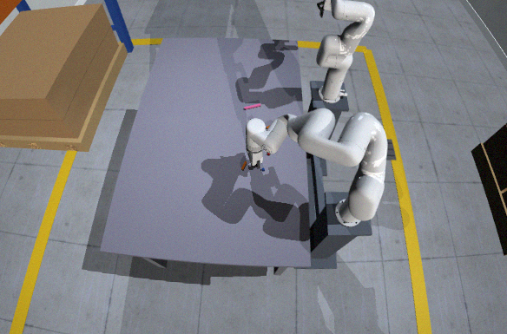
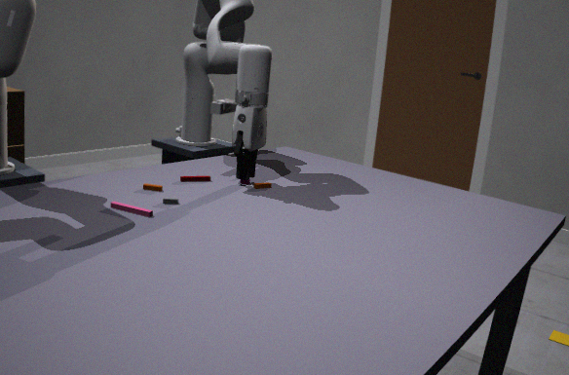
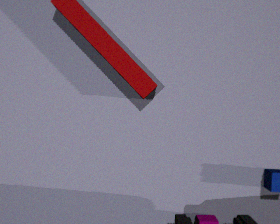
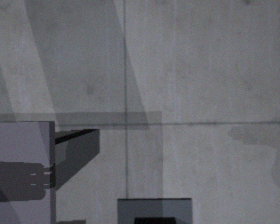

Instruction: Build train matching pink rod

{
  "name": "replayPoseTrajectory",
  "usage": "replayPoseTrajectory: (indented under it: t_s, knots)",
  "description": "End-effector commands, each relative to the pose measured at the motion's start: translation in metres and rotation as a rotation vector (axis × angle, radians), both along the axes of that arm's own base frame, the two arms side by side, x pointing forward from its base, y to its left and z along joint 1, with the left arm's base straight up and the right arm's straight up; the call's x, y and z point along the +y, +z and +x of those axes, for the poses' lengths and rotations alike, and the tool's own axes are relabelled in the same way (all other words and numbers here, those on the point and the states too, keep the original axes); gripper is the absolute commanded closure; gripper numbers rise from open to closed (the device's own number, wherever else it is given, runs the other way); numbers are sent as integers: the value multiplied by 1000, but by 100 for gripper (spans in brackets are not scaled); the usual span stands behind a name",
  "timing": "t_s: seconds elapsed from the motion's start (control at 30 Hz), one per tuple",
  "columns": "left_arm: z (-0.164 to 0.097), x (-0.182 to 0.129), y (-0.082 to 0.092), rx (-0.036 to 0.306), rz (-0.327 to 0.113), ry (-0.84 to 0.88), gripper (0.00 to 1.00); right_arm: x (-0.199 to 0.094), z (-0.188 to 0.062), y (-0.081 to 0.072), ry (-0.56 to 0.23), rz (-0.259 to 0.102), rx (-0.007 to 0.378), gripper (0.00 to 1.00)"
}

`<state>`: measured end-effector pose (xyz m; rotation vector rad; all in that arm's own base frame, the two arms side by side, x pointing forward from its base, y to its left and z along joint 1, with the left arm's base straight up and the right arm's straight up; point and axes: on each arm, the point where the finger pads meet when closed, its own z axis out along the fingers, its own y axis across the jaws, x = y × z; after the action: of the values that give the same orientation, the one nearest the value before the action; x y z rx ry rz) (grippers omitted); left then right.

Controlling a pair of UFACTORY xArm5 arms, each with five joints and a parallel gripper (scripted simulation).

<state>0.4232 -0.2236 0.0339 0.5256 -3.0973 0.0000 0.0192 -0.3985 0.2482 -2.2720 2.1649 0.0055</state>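
Note:
My left gripper (image 1: 256, 166) (image 2: 246, 177) (image 3: 214, 220) is partly open, low at the table, with its fingers around the magenta rod (image 2: 245, 182) (image 3: 206, 219); a gap shows beside the rod. A blue rod (image 1: 262, 169) (image 3: 279, 181) lies on one side of the gripper, an orange rod (image 1: 244, 166) (image 2: 262, 185) on the other. The red rod (image 1: 268, 153) (image 2: 195, 178) (image 3: 108, 47) lies apart, slanted in the left wrist view. Another orange rod (image 1: 267, 127) (image 2: 152, 187), a grey rod (image 2: 170, 202) and the pink rod (image 1: 252, 107) (image 2: 132, 209) lie farther off. My right gripper (image 1: 320, 8) is open and empty, raised high.
The table (image 1: 174, 127) (image 2: 341, 289) carries the rods near the side where the arms stand. The left arm hides part of the rods in the top view. The right arm stands away from the rods. A pallet of boxes (image 1: 52, 58) stands beyond the opposite table edge.

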Motion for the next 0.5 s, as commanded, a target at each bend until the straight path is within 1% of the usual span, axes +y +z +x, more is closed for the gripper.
replayPoseTrajectory:
  t_s: [0.0,0.47]
  knots:
    - [2,-1,-1,-4,-2,0,74,-1,0,2,0,-5,0,0]
    - [2,-1,-7,-4,-2,0,74,-1,0,2,0,-5,0,0]
